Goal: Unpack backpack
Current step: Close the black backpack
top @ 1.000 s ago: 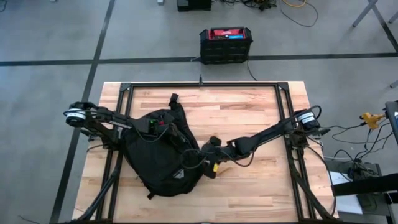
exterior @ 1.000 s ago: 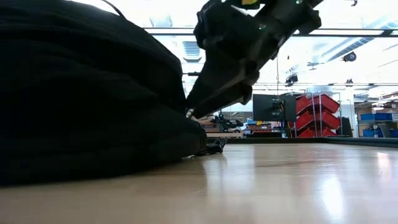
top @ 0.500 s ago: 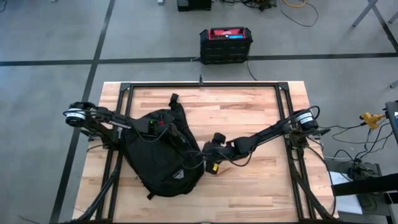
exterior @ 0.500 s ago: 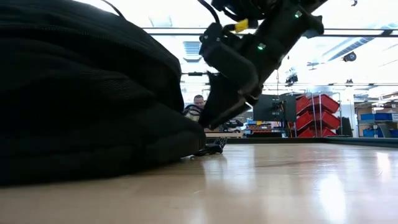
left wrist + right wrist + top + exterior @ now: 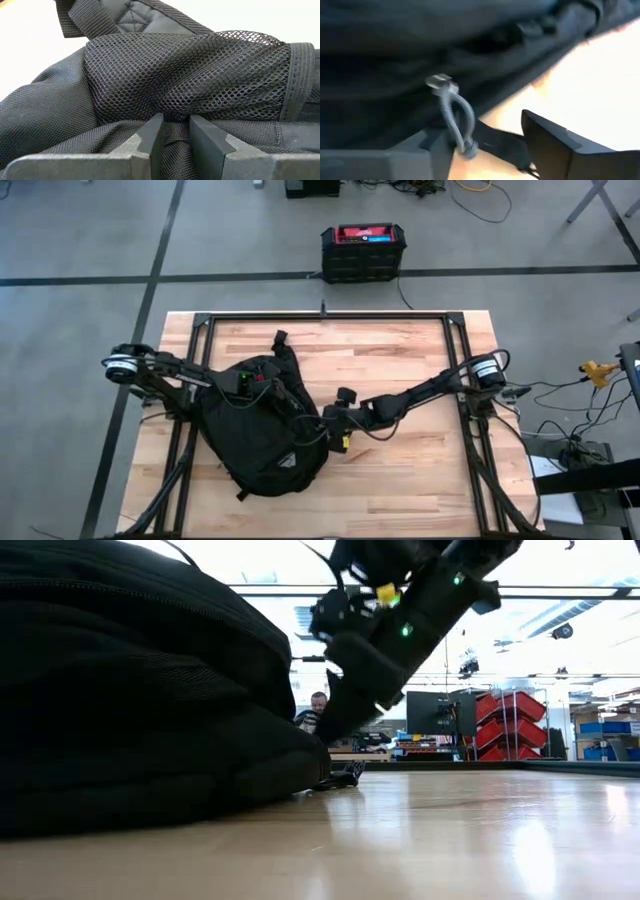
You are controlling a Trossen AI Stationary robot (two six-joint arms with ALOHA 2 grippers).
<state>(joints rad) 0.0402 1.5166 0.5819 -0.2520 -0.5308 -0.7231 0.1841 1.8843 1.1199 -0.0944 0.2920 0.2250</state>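
my right gripper (image 5: 322,420) has lifted a little above the table beside the large black fabric backpack (image 5: 262,430) since a second ago. in its wrist view the jaws stand spread, a grey cord zip pull (image 5: 452,114) hanging just beside one finger. the backpack lies on the left half of the pale wooden table (image 5: 400,480). my left gripper (image 5: 175,142) pinches a fold of fabric under the mesh pocket (image 5: 190,75). beyond the table, a black-and-red hard box (image 5: 362,250) sits on the floor.
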